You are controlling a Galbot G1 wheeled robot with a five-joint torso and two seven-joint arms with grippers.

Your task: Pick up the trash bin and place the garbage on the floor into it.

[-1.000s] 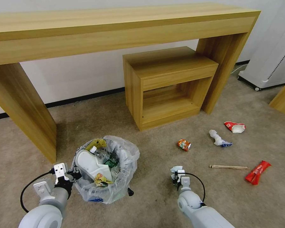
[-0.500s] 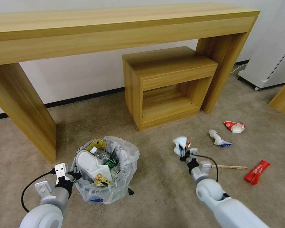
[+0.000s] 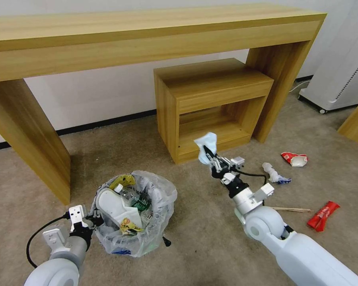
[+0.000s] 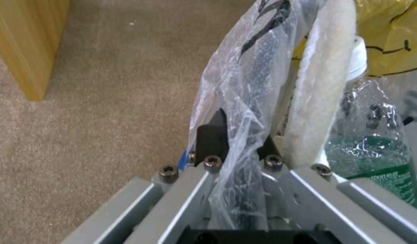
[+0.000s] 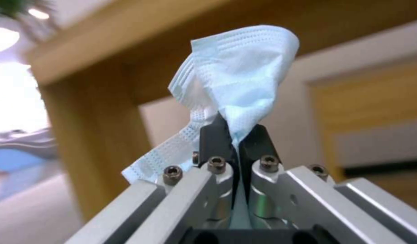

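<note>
The trash bin (image 3: pixel 135 214) stands on the carpet, its bagged rim pinched by the left gripper (image 3: pixel 92 219). To its right, the right gripper (image 3: pixel 211 158) is raised above the floor, clamped on a blue mask (image 3: pixel 206 147); more garbage (image 3: pixel 275 173) lies beyond

No legible text on anything.
</note>
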